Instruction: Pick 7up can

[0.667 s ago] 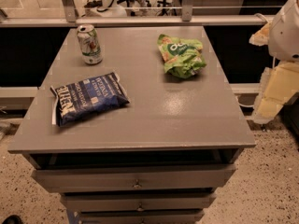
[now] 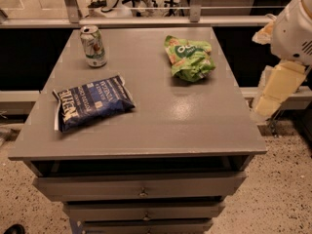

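The 7up can (image 2: 93, 46) stands upright at the far left corner of the grey table (image 2: 161, 126). It has a white-and-green body with a red mark and a silver top. My gripper is open and in view. White and beige parts of my arm (image 2: 287, 48) show at the right edge, beyond the table's right side and far from the can.
A dark blue chip bag (image 2: 90, 103) lies at the left front of the can. A green chip bag (image 2: 190, 57) lies at the far right. Drawers (image 2: 141, 191) sit under the tabletop. A rail and glass run behind the table.
My arm's beige part has shifted slightly left and up at the right edge. The can and both bags have not moved.
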`<control>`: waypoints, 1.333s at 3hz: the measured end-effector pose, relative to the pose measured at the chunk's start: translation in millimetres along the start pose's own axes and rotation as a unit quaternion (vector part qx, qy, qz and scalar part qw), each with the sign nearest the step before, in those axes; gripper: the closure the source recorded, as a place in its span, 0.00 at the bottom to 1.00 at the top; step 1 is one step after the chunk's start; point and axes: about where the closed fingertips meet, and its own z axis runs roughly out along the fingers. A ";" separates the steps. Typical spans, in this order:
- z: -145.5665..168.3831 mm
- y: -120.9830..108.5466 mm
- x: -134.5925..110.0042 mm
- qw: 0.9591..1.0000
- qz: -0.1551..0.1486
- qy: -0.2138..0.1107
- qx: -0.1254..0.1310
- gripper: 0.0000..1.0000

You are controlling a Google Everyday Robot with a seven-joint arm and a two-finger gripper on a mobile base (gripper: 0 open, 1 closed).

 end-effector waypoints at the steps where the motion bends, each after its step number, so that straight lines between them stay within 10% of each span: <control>1: 33.8 -47.6 -48.2 0.997 0.009 -0.072 0.010 0.00; 4: 121.6 -111.5 -201.7 0.971 0.030 -0.236 -0.002 0.00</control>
